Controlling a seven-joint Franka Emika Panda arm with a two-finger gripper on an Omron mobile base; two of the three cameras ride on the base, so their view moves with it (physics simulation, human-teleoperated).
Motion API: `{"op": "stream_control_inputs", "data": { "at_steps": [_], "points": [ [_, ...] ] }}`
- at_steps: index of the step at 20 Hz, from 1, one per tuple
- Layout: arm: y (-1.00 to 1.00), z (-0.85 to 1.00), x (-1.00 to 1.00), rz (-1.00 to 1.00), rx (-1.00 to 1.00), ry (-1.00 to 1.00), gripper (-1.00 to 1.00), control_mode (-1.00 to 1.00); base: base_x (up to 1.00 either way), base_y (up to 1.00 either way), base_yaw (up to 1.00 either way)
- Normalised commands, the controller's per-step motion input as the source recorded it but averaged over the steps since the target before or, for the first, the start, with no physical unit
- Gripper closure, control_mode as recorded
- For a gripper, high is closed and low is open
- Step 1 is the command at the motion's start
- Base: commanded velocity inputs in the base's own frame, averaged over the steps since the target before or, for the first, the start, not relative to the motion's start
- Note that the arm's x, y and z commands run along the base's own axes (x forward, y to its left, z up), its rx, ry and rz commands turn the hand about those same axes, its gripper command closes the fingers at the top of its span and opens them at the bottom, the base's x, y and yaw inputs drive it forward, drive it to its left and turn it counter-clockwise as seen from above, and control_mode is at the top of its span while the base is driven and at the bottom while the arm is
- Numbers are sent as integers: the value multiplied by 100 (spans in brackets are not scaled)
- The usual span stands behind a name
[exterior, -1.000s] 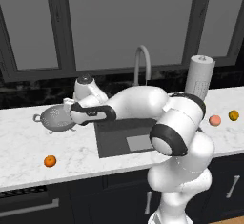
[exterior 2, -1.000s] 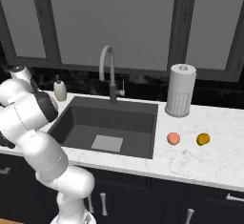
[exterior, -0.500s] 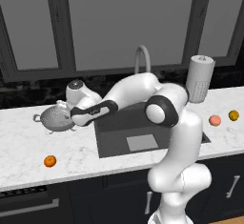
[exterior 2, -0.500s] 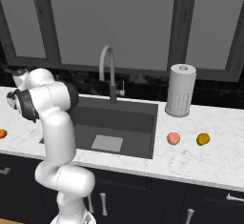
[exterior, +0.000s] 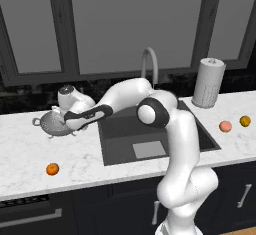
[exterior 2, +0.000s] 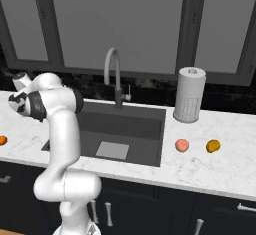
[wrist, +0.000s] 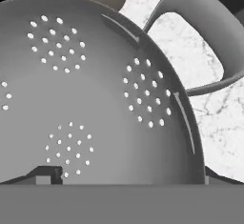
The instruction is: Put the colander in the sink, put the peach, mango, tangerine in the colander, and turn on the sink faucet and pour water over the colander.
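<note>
Silver-grey metal is your target: in the left base view the colander (exterior: 56,125) sits on the marble counter (exterior: 30,154) well left of the sink (exterior: 150,134), and your gripper (exterior: 64,124) hangs right over its rim, the hand low against the bowl. The tangerine (exterior: 52,169) lies alone near the counter's front edge. The peach (exterior: 225,126) and mango (exterior: 245,121) rest close together on the far side of the basin, beside the paper towel roll (exterior: 208,82). The sink faucet (exterior: 149,66) is dry, with no stream showing.

From the right base view, your arm reaches away to the left. The sink (exterior 2: 125,124) is bare, with its lighter patch on the floor, and the peach (exterior 2: 182,145) and mango (exterior 2: 213,145) wait to its right.

In the hand view the pierced bowl (wrist: 90,99) fills your sight, one loop handle (wrist: 205,42) at the upper right. The jaws stand spread wide, holding nothing; one fingertip (wrist: 45,176) sits inside the bowl, the other seemingly outside the wall. You would do well to settle so the rim runs squarely between the fingers, close firmly on that thin wall, then lift level before carrying it to the basin.

No brand, label or writing can be read anywhere.
</note>
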Motion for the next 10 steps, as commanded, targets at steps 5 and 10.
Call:
{"op": "stream_control_inputs", "data": {
  "at_steps": [5, 10],
  "points": [
    [0, -46, 17, -4, 0, 6, 100, -100, 0, 0, 0],
    [-36, -30, -14, -15, 11, 0, 100, -100, 0, 0, 0]
  ]
}}
